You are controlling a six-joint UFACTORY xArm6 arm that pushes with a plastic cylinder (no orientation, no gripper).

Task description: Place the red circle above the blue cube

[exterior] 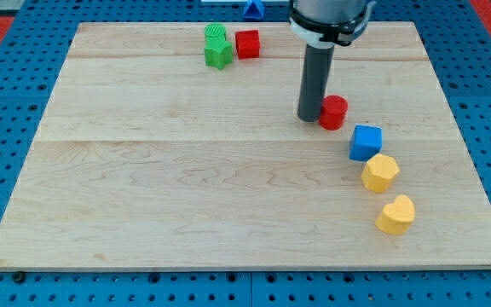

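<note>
No jaws here, only my tip (309, 117) touching the red circle's (334, 112) left side, near the board's right edge above the blue cube (366, 141); it looks light, rigid, likely slides easily.

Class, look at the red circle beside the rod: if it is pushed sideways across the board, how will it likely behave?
The red circle looks squat and stands on a flat end, so it should slide rather than tip. Its round side may let it slip off my tip, which touches its left. The wooden board looks smooth, so little drag seems likely.
</note>
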